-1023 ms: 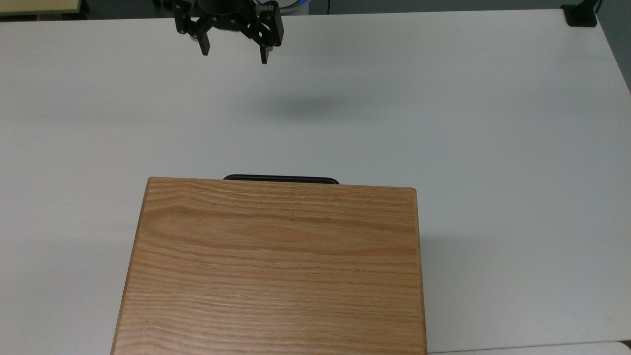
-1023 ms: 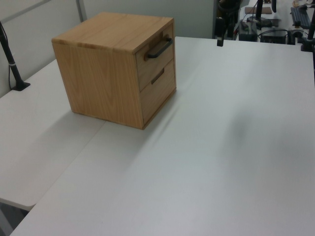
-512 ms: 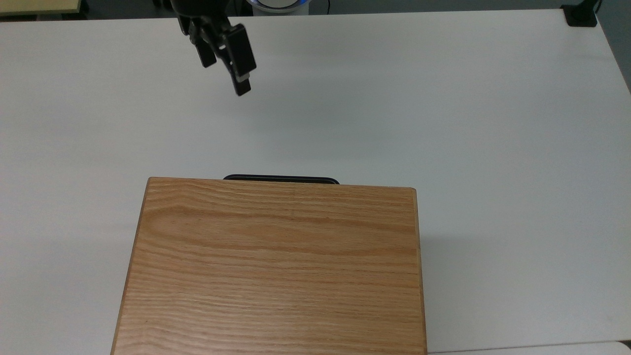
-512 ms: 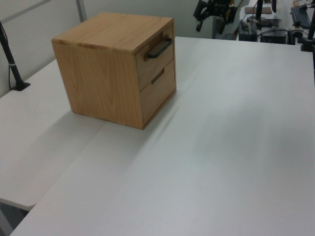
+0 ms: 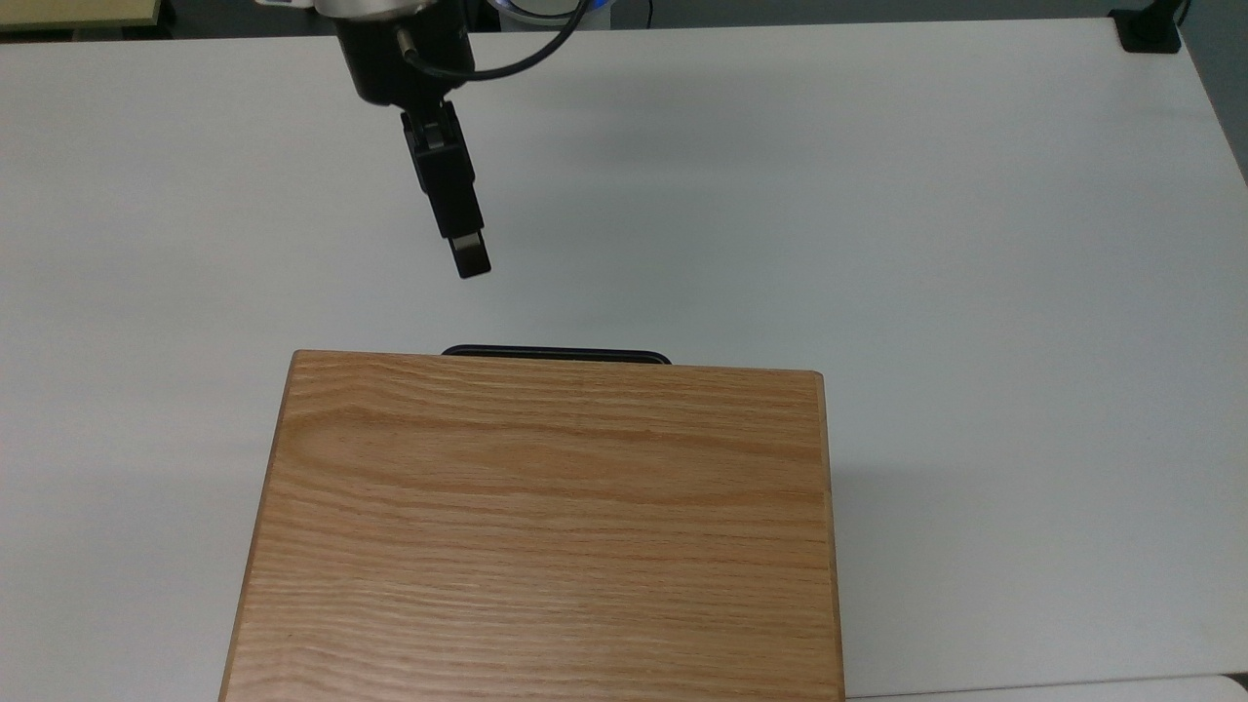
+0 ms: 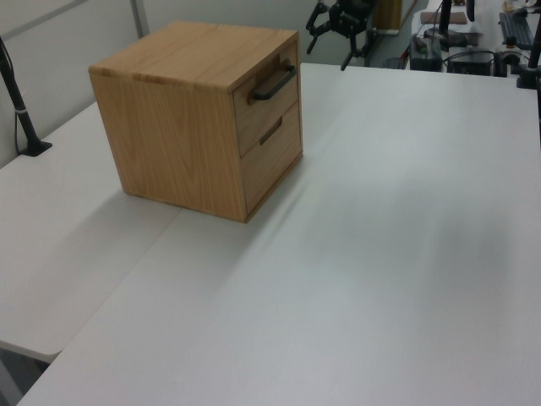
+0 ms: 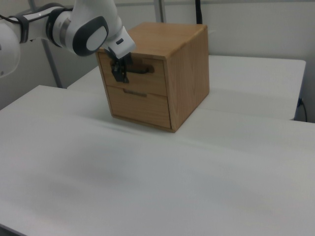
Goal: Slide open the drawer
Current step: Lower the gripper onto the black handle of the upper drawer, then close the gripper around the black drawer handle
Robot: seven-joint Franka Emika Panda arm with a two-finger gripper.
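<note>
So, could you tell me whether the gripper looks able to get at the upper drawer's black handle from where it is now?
Probably yes. The gripper hangs open above bare table, facing the cabinet's front, and nothing lies between it and the handle.

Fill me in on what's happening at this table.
A white robot arm is bringing its gripper, fingers spread open, toward a small oak cabinet on a white table. It hangs in the air short of the top drawer and its black bar handle, touching nothing. Both drawers look closed.
</note>
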